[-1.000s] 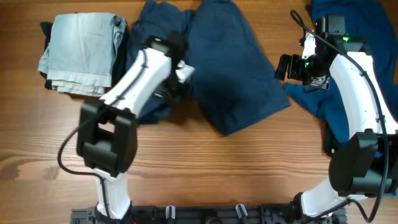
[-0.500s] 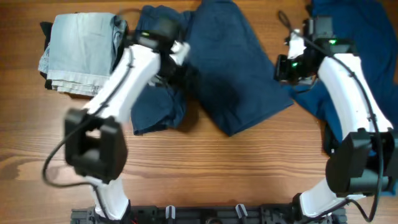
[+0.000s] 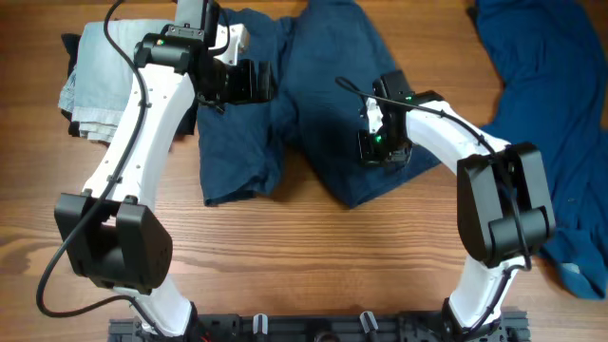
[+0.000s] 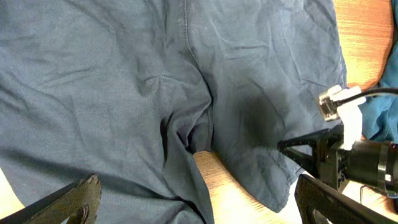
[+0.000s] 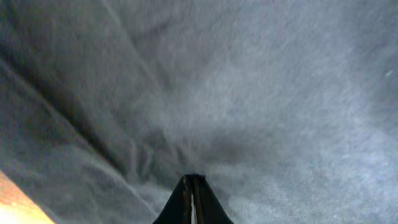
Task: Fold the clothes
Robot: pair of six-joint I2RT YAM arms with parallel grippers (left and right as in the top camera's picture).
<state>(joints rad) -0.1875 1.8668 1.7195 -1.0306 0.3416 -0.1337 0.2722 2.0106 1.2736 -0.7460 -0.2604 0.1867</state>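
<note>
Navy shorts (image 3: 323,104) lie spread on the tabletop (image 3: 285,275). The left pincer (image 3: 258,82), gaping and empty, hovers over their left leg. The right pincer (image 5: 193,182) is closed and presses one leg. Best bet: pinch the hem cleanly, then fold leg over leg.

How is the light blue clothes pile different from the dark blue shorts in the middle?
The light blue pile is pale; the dark blue shorts are deep navy. The pile is folded into a neat stack, while the shorts lie spread open with legs apart. The pile sits at the far left; the shorts lie in the middle. Both are cloth on the wooden table.
</note>
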